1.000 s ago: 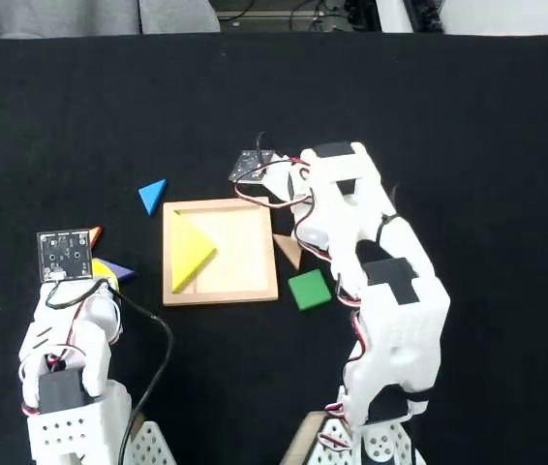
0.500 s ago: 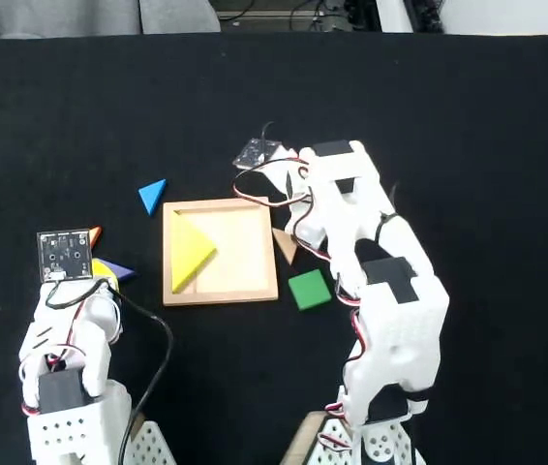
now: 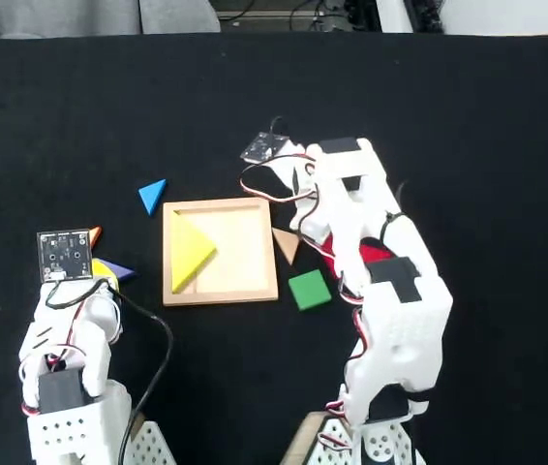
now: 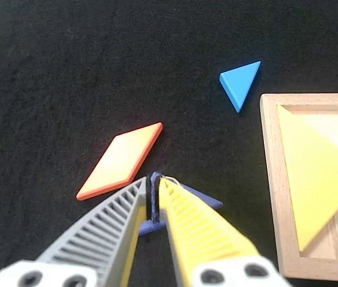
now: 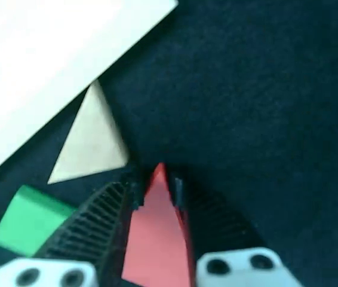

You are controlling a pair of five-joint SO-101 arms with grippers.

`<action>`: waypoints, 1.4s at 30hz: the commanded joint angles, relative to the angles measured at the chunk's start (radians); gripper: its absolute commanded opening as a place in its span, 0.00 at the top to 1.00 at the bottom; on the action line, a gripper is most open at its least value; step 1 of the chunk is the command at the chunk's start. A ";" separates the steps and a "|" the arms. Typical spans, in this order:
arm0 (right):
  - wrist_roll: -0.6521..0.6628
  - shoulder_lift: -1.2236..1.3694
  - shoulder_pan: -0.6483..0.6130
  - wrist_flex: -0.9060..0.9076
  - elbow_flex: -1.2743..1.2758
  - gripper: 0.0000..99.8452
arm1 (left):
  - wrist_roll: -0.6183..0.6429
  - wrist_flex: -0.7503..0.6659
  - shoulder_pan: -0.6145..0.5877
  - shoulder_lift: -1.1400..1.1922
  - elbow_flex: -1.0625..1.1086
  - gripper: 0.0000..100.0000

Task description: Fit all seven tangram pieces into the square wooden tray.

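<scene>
Red tangram piece [image 5: 156, 239] sits clamped between the right gripper's [image 5: 154, 179] closed fingers, just beside the tan triangle [image 5: 91, 140] and green square [image 5: 28, 218], outside the wooden tray [image 3: 221, 293]. The left gripper [image 4: 152, 186] is closed to a slit over a dark blue piece [image 4: 202, 200], near the orange parallelogram [image 4: 120, 160].

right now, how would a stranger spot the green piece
Start at the wooden tray on the black table. Just off its lower right corner in the high view lies the green square. Its neighbour is a tan triangle; this alone is green and square.
</scene>
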 commanded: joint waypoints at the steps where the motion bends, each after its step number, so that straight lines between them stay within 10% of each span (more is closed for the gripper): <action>1: -0.043 -0.160 0.034 0.060 -0.016 0.94 | -0.009 -0.021 0.008 -0.011 0.019 0.95; 5: -0.040 -0.294 0.066 0.114 0.001 0.93 | -0.009 -0.021 0.008 -0.011 0.019 0.95; 12: 0.233 -0.476 0.098 0.322 0.185 0.62 | -0.009 -0.021 0.008 -0.011 0.019 0.95; 22: 0.368 -0.740 0.150 -0.068 0.731 0.62 | -0.009 -0.021 0.008 -0.009 0.019 0.95; 42: 0.358 -0.332 0.150 -0.094 0.521 0.62 | -0.009 -0.021 0.008 -0.009 0.019 0.95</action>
